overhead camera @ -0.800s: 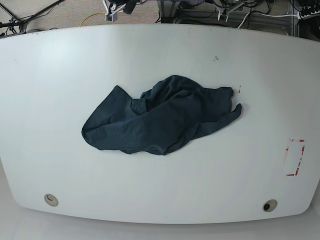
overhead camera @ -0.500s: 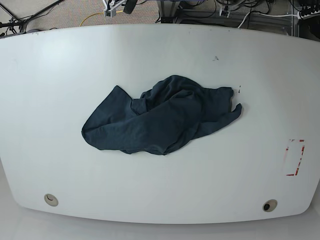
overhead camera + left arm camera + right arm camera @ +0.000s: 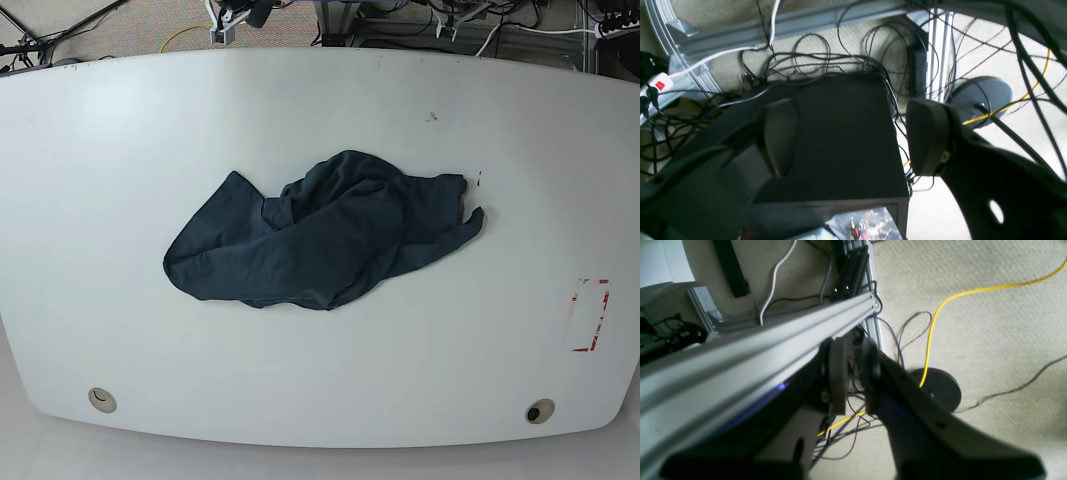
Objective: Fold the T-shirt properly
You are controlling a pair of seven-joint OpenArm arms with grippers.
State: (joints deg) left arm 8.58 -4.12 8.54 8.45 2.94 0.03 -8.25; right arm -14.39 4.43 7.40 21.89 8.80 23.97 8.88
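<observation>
the t-shirt lies crumpled in a dark heap near the middle of the white table, with neither gripper near it; both arms are off the table surface in the base view. the left gripper stands wide, its two dark fingers well apart and holding nothing, with a dark box beyond the gap between them and a tangle of black cables above it. the right gripper is narrow, its fingers close together with only a slim gap and nothing between them; a metal rail runs across to its left, and a yellow cable crosses the beige carpet to its right.
</observation>
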